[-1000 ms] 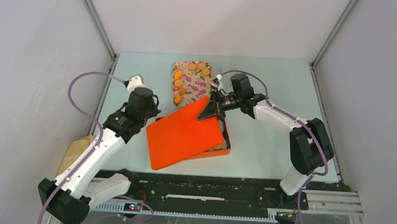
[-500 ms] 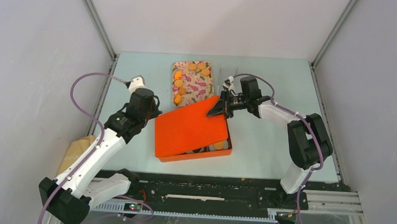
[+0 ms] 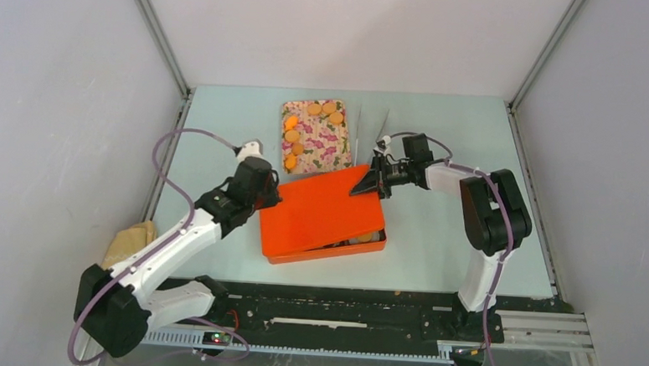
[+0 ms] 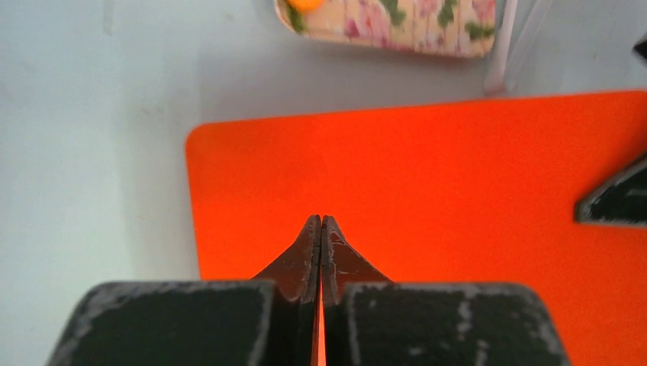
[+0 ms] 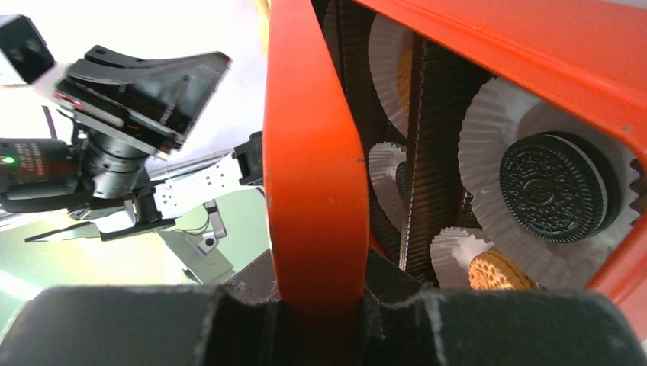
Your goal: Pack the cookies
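Observation:
An orange lid [image 3: 320, 212] lies tilted over the orange box [image 3: 371, 247], leaving a gap at its near side. My right gripper [image 3: 370, 184] is shut on the lid's far right corner; the lid's edge [image 5: 313, 152] sits between its fingers. Through the gap I see a black cookie [image 5: 553, 187] and a tan cookie [image 5: 496, 271] in white paper cups. My left gripper [image 3: 272, 199] is shut, its fingertips [image 4: 320, 226] just above the lid's left part [image 4: 458, 175]. Several orange cookies [image 3: 292, 136] lie on a floral tray [image 3: 319, 141] behind the box.
Two thin tongs [image 3: 359, 130] lie on the table right of the floral tray. A tan cloth [image 3: 129, 241] sits off the table's left edge. The floral tray's near edge [image 4: 397, 27] shows in the left wrist view, close behind the lid.
The lid has swung down from a steep tilt and shifted right over the box. My right gripper moved right and down with it. My left arm moved right to the lid's left edge.

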Tool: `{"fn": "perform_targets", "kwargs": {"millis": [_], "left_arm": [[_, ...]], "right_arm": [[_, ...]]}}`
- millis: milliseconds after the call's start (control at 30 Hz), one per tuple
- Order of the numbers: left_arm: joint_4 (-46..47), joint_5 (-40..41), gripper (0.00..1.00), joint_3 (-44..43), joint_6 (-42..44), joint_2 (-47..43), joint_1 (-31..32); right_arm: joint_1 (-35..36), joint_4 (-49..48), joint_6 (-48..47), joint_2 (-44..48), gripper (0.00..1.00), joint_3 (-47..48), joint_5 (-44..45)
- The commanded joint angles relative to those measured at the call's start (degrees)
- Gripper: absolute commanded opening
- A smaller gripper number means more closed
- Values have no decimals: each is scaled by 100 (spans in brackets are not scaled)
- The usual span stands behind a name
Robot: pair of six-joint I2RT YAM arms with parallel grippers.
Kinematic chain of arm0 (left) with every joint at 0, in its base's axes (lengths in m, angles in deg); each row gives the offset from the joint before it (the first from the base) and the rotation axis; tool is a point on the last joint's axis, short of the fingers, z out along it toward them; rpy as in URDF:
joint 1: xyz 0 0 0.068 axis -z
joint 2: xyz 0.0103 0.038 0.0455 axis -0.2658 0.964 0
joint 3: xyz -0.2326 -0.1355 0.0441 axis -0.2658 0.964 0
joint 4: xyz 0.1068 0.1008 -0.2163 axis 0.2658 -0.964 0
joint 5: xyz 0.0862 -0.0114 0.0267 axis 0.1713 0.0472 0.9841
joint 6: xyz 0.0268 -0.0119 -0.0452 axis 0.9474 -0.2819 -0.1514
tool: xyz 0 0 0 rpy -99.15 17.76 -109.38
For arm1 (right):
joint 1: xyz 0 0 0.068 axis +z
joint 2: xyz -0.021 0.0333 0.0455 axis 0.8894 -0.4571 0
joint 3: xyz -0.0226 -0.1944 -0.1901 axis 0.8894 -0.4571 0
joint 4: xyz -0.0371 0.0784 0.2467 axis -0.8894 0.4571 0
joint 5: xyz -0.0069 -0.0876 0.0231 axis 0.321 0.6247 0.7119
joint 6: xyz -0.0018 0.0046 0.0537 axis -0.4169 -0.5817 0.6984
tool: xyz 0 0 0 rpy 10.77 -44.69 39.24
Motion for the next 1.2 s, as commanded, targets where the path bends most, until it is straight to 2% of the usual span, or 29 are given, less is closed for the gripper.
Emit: {"fn": "perform_targets", "kwargs": {"millis": [0,133,300,533,633,967,1167], "left_arm": [[593,-370,0,349,-241,352,415],[773,-518,0,476,-365,710,681],[1096,-790,0,622,-463,991,713],[1401,-991,0,690,-480,1214,711],[1496,-1068,0,709,-497,1310,713],[1648,-1169,0,700,-460,1584,713],[1742,-1282,0,598,-428,1792,709]], "right_arm": [[-263,414,-551,-168,0,5,190],[-391,521,-641,-184,0,-5,284],[-457,775,-776,-127,0,-7,487],[-639,1522,-1034,346,41,-4,1396],[-748,1765,-1061,578,49,-4,1730],[-934,2557,-1218,1418,53,44,2987],[-951,3427,-1393,1613,53,257,4362]]}}
